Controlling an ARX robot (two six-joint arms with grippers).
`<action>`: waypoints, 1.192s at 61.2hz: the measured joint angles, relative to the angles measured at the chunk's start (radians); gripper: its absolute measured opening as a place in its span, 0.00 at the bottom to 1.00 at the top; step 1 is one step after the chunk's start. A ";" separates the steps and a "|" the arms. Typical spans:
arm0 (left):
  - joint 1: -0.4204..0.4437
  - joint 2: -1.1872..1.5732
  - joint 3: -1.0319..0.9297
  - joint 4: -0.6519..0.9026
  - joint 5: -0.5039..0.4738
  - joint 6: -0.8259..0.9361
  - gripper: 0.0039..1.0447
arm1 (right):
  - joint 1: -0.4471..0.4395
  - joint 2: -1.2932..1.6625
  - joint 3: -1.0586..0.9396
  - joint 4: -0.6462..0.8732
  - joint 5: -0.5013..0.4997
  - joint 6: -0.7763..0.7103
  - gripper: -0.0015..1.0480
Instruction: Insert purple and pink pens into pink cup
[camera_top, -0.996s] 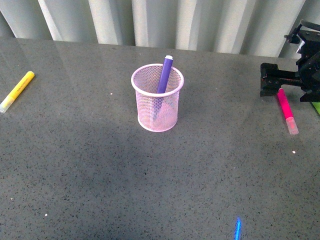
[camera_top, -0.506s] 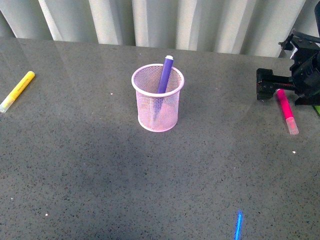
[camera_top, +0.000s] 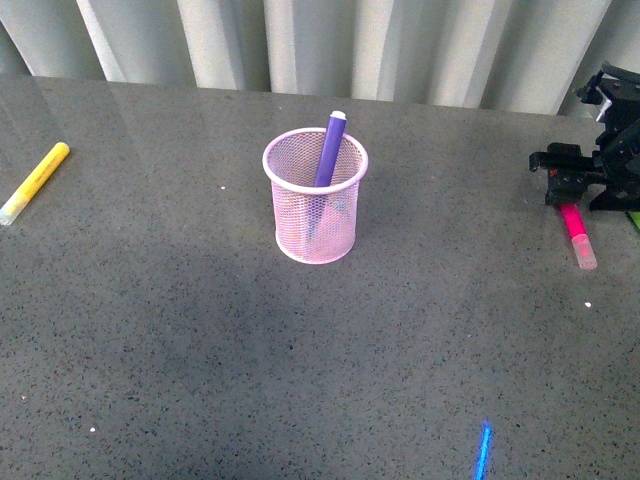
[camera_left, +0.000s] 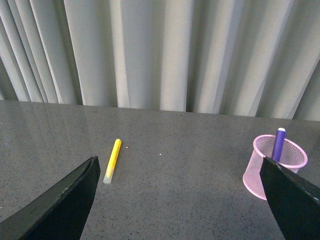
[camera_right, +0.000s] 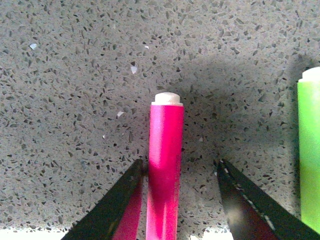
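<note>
Pink wire-mesh cup (camera_top: 315, 200), cylindrical, centre, smooth purple pen (camera_top: 328, 150) leaning inside | glossy magenta pink pen (camera_right: 165, 150) flat on speckled grey surface (camera_top: 200, 350), far right | right end effector (camera_right: 178, 169) released, prongs astride its barrel | left end effector (camera_left: 178, 165) spread wide, empty

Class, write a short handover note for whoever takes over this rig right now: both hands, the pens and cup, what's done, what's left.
Left hand: open, empty, held above the table.
Right hand: open, low over the table, one finger either side of the pink pen, not closed on it.
Purple pen: leaning inside the pink cup. Done.
Pink pen: lying flat on the table, beside a green marker.
To do: grip the pink pen, lift it, drop it into the pink cup.
</note>
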 joint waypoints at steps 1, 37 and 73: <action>0.000 0.000 0.000 0.000 0.000 0.000 0.94 | 0.000 0.000 0.000 0.000 0.000 0.000 0.38; 0.000 0.000 0.000 0.000 0.000 0.000 0.94 | 0.015 -0.071 -0.135 0.314 0.000 -0.089 0.11; 0.000 0.000 0.000 0.000 0.000 0.000 0.94 | 0.454 -0.263 -0.371 1.251 -0.131 -0.278 0.11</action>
